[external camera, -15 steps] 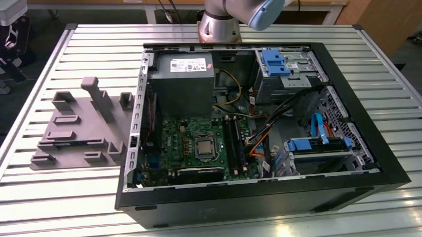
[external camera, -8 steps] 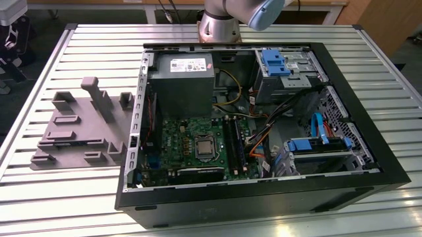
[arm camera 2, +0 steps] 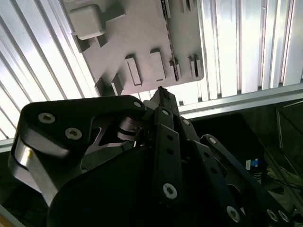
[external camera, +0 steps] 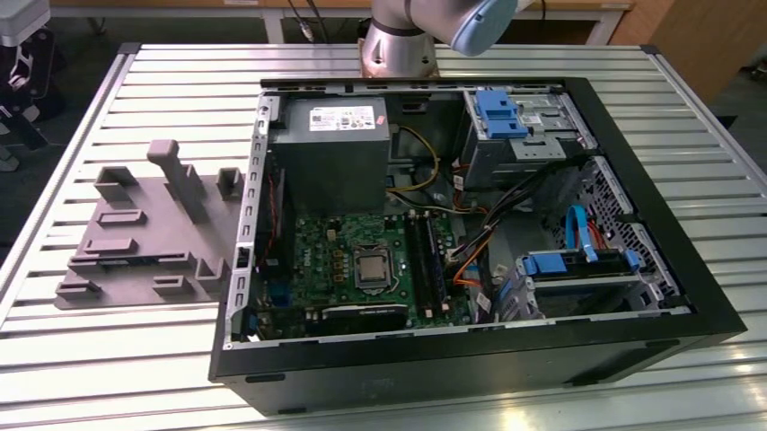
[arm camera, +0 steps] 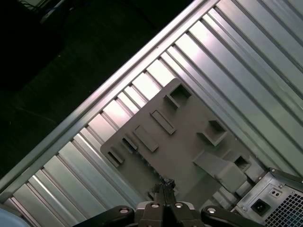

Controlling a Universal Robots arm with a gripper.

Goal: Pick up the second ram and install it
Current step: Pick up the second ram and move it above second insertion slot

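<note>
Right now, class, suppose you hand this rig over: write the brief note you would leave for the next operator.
The tool is shut, nothing visible between its tips, hanging above the grey moulded tray that lies beside the open computer case on the slatted table.
Whether a stick sits in the motherboard sockets is too small to tell.
Done: no grasp visible.
Left: second ram pick-up and install.
</note>
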